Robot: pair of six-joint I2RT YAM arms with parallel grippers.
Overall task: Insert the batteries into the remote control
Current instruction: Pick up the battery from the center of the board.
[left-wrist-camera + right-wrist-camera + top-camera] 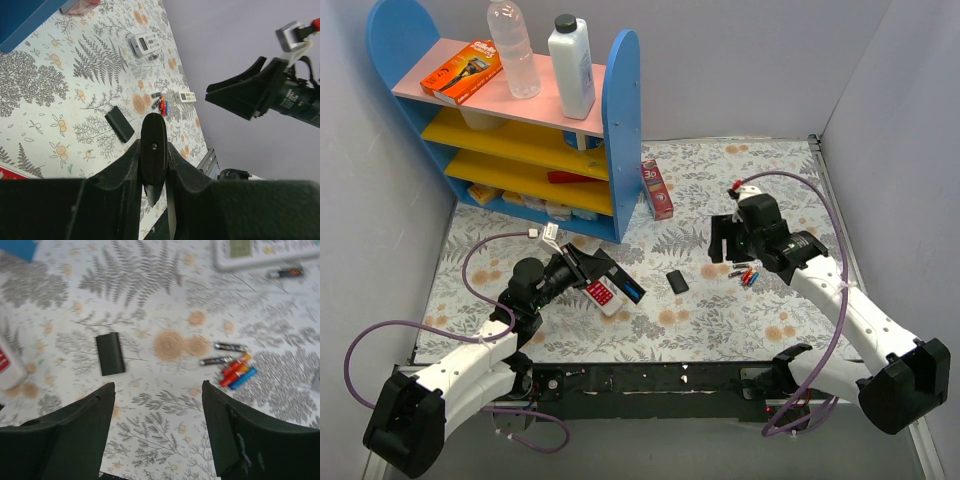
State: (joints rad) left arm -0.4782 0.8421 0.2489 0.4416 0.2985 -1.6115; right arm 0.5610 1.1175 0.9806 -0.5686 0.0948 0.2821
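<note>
While the left gripper (153, 172) clamped the remote control (153, 140) at near left, the right gripper (157, 397) hung, jaws apart, near the batteries (234, 371) at right. These looked light, slick and roll-prone, and best pinched mid-barrel.

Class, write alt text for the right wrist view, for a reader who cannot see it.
The right gripper hangs open over a fern-patterned table, nothing between its fingers. Ahead lie the batteries, red, blue and dark, and, apart from them, a flat black rectangle.
</note>
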